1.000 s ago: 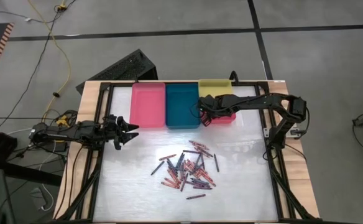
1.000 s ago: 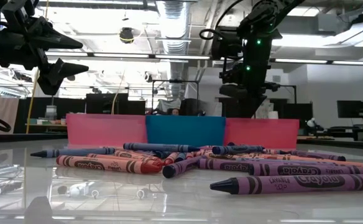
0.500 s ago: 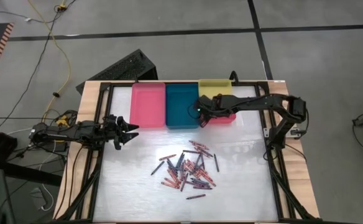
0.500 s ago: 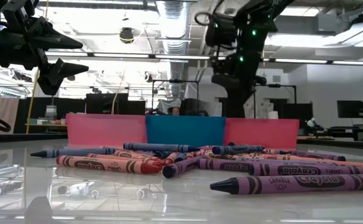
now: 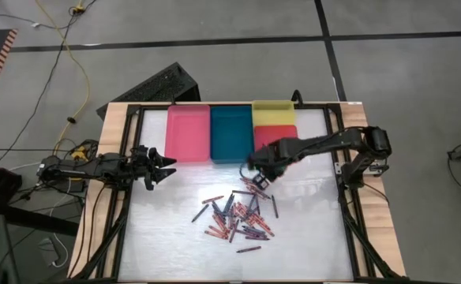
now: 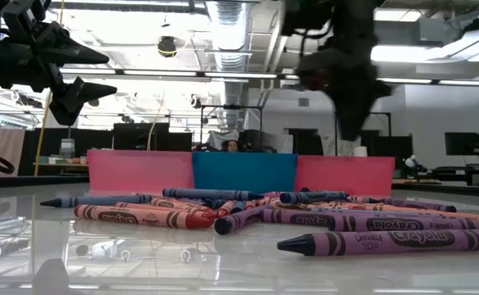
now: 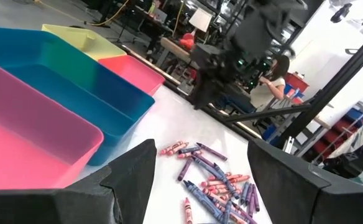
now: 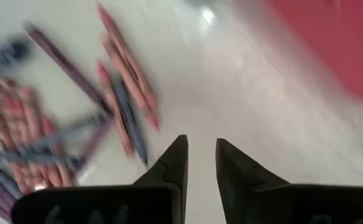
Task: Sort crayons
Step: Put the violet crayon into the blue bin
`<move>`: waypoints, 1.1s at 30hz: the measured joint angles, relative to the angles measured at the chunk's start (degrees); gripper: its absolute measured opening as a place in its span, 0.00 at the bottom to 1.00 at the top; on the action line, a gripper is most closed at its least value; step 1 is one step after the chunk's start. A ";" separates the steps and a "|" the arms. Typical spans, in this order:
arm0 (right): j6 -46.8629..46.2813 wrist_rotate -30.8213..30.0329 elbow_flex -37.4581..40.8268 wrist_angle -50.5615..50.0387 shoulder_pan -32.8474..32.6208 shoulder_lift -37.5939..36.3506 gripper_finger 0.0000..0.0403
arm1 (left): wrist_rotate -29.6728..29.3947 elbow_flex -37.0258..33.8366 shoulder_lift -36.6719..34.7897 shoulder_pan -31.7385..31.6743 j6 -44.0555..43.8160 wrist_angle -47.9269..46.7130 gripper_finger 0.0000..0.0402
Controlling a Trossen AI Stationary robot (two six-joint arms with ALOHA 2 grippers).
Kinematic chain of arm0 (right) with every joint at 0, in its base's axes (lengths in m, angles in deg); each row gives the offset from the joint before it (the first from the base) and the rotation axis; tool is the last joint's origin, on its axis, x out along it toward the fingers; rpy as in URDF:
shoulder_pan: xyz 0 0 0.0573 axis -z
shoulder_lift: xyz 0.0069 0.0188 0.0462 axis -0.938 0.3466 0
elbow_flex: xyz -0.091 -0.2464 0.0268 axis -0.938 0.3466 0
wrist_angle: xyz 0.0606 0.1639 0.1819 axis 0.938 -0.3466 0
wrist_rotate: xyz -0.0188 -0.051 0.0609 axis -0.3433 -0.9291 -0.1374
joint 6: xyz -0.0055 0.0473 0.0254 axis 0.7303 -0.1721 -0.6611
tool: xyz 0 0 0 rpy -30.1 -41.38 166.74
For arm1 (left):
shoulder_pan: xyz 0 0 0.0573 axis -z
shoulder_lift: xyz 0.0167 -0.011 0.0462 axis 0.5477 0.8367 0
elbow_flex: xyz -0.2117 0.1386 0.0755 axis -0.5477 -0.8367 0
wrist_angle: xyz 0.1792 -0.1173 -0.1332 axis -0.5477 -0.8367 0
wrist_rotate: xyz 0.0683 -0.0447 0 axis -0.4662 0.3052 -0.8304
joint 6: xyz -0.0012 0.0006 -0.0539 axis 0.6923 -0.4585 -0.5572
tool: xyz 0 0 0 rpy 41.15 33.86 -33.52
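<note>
Right gripper [image 5: 256,175] hangs center frame, just above the crayons [image 5: 238,214] heaped lower center. Its fingers are slightly parted and hold nothing, probably lining up a pick. Left gripper [image 5: 161,167] waits at mid-left, fingers spread wide, out of the way.

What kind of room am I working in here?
Likely a robotics lab or workshop: exposed ducts overhead, rows of monitors on desks behind the table, and a yellow cable trailing across the bare concrete floor.
</note>
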 joint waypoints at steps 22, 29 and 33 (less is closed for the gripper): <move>-33.72 -13.59 5.92 3.97 -24.62 0.02 0.19 | -0.07 -0.01 0.02 0.01 -1.28 -0.02 0.61; -33.78 -12.83 11.21 13.37 -24.23 0.07 0.19 | -0.25 0.00 0.02 0.01 -1.28 -0.02 0.61; -33.82 -12.07 13.33 16.30 -24.20 0.09 0.19 | -0.33 0.01 0.00 -0.01 -1.28 -0.02 0.61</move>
